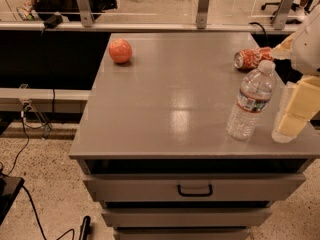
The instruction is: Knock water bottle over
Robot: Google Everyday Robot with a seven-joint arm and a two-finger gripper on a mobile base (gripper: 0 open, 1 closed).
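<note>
1. The cream pincer (289,125) hangs low at the front right edge of the grey bench (165,109); it is wide open.
2. Just left of it stands the clear ribbed plastic water bottle (250,101), nearly upright, with open room further left.
3. Behind lies a crushed red soda can (250,59).
4. At far left sits a round orange-red fruit (120,51).

Office: drawer cabinet (195,188), swivel chair (273,3) behind glass (150,4); jaws at right edge
</note>
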